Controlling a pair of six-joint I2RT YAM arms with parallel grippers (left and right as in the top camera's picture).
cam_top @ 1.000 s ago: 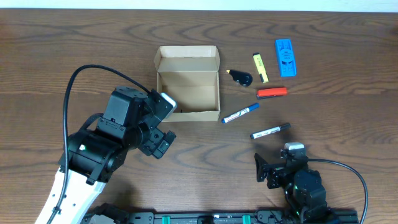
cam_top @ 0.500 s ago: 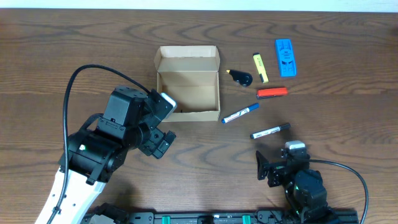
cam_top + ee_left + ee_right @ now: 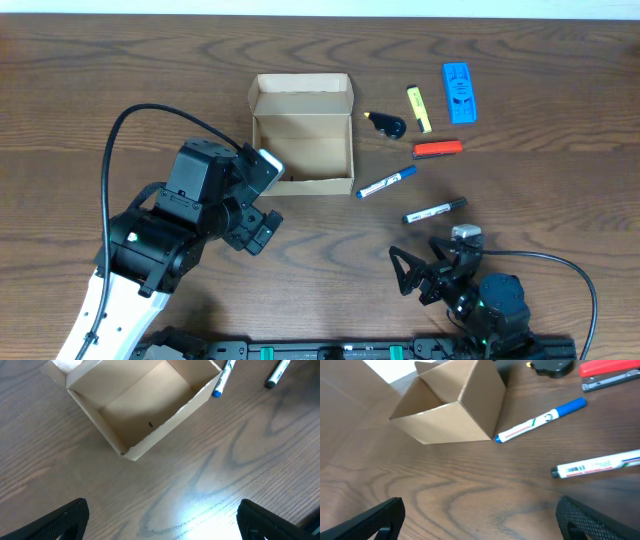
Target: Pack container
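Our left claw is idle; the right one is moving. Our left gripper (image 3: 162, 512) has its fingers spread wide with nothing between them and hovers just off the near left corner of the container (image 3: 302, 150). Our right gripper (image 3: 480, 507) is likewise spread and empty, well apart from the container on its near right side.

The container sits open and empty on the wooden table (image 3: 120, 70), its flap lid (image 3: 301, 86) folded back beyond the far wall. We judge it light and thin-walled: the cardboard will flex under a hard pinch and slide on the smooth wood if nudged, so it wants steadying as things go in. The best hold, we think, is over the rim of a side wall close to a corner, where the folds stiffen it.

To the container's right lie:
- a blue-capped marker (image 3: 387, 182), its white end at the near right corner, possibly touching
- a black-capped marker (image 3: 434, 210), farther out from that corner
- a red stapler (image 3: 437, 149)
- a yellow highlighter (image 3: 418, 108)
- a flat blue piece (image 3: 459, 92)
- a small black object (image 3: 388, 125) we cannot identify
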